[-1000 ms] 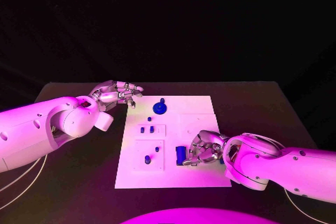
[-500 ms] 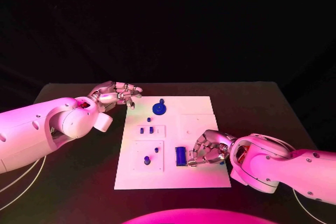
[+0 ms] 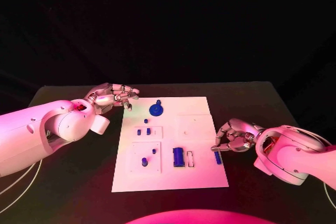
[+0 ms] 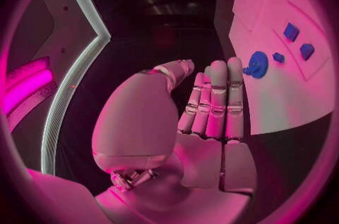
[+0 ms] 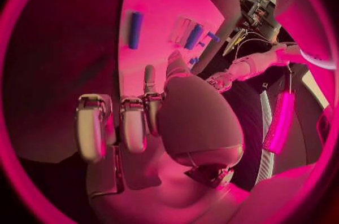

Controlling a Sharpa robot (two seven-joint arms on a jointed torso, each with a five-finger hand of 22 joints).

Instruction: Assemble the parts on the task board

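Task board (image 3: 196, 175), white plate, lies mid-table on the black table (image 3: 266, 102), long side running from 12 to 6 o'clock in the head view.

Parts on the board: a round blue knob-like part (image 3: 158, 108) at about 11 o'clock on the plate; a tiny blue part (image 3: 145, 120) just below it; two small blue parts (image 3: 143, 132) side by side in a square recess at 9 o'clock; a blue peg (image 3: 144, 161) with a small blue dot (image 3: 154, 150) near it in the larger recess toward 7 o'clock. A dark blue block (image 3: 179, 157) stands near the board's centre-bottom, a pale slot just beside it. A slim blue bar (image 3: 218, 157) lies at the board's 4 o'clock edge.

Right hand (image 3: 234, 138) sits at the board's 3 o'clock edge, just above the slim bar and apart from it. Fingers curled in; the right wrist view shows them (image 5: 134, 122) folded against the palm with nothing between them. Clenched, holding no part.

Left hand (image 3: 112, 95) hovers off the board's 10 o'clock corner, over bare table, near the round knob but not touching it. In the left wrist view its fingers (image 4: 215, 100) lie close together and fairly straight, thumb alongside, nothing held. Released.
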